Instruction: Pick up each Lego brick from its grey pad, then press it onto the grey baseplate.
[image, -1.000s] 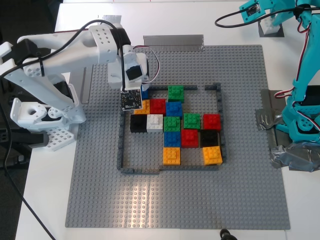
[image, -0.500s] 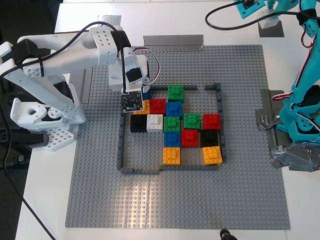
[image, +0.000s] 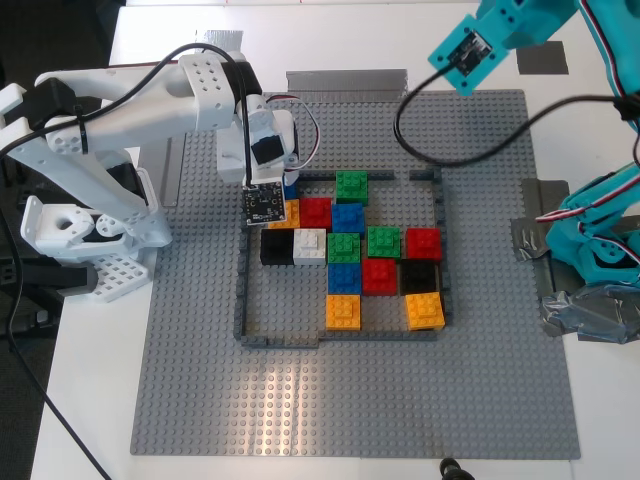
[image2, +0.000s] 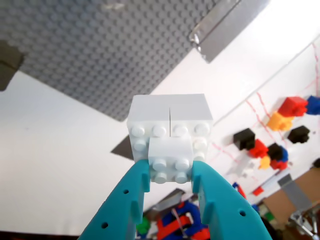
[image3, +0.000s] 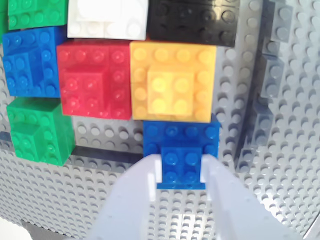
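My first gripper (image2: 170, 175), teal, is shut on the small top knob of a white brick (image2: 170, 122) and holds it in the air above the white table. In the exterior view this arm's camera end (image: 468, 52) hangs over the top right of the grey baseplate (image: 200, 400); the white brick is hidden there. A dark-grey pad (image: 543, 58) lies behind it, bare. My second gripper (image3: 182, 175), white, is shut on a blue brick (image3: 181, 142) that sits on the baseplate (image3: 280, 165) against an orange brick (image3: 172, 82), at the frame's corner (image: 290, 187).
Inside the dark-grey frame (image: 243, 300) stand several coloured bricks, among them a white one (image: 310, 244) and a green one (image: 351, 186). Silver tape (image: 346, 80) lies at the plate's far edge. Another grey square (image: 222, 38) lies at the top of the exterior view's left. Loose bricks (image2: 260, 145) lie beyond the table.
The teal arm has swung from the top right corner towards the exterior view's left, now over the baseplate's edge. The white arm has stayed still at the frame's corner.
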